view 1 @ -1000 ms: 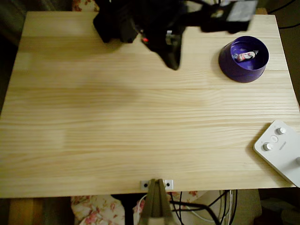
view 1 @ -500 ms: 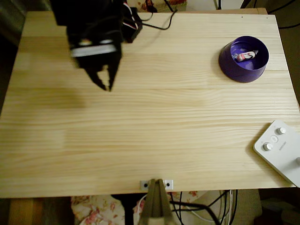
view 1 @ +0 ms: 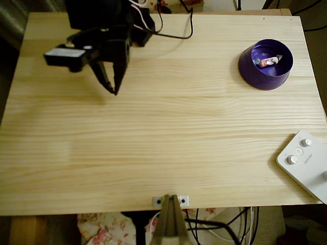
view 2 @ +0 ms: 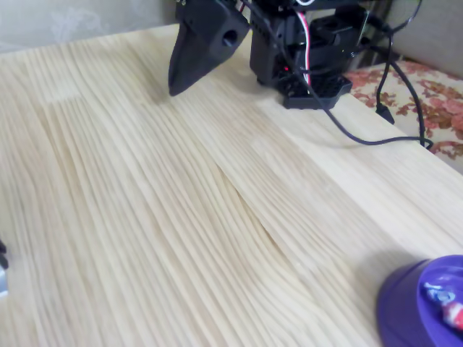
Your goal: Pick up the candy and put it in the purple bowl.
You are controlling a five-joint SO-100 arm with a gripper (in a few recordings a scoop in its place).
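Note:
The candy (view 1: 266,61), a small pink-and-white wrapped sweet, lies inside the purple bowl (view 1: 265,77) at the table's back right in the overhead view. In the fixed view the purple bowl (view 2: 405,311) sits at the bottom right corner, and the candy (view 2: 448,309) shows inside it. My black gripper (view 1: 114,91) hovers over the back left of the table, far from the bowl. It points down at bare wood with its fingertips together and nothing between them. In the fixed view the gripper (view 2: 173,90) looks like one dark wedge.
The arm's base (view 1: 139,26) and its cables stand at the back edge of the table. A white device with round knobs (view 1: 305,164) lies at the front right corner. A clamp (view 1: 170,202) grips the front edge. Bare wood spans the middle.
The arm swung from the back middle of the table over to the back left, and its wrist has turned. The candy stayed in the purple bowl throughout.

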